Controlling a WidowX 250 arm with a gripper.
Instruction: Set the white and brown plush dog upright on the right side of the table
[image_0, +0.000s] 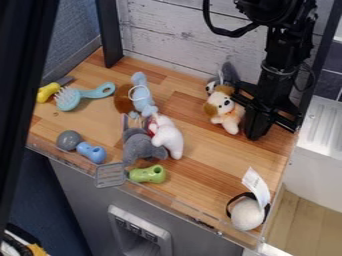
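While your black tool (272, 131) hangs beside the brown-and-white plush dog (228, 111), any lifting looks undone, and you cannot tell if it's open or closed.

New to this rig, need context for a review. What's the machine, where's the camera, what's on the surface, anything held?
The machine is a black robot arm, entering from the top edge. Its gripper hangs down at the right, next to a brown-and-white plush dog. Whether it holds the dog, I can't tell from this angle.

There's one picture, from a fixed camera looking down at a slant on a wooden surface.

Left of the dog are a blue plush toy, a grey plush toy and a white plush toy. At the far left is a teal hairbrush. Along the near edge are a grey spatula and a green toy piece.
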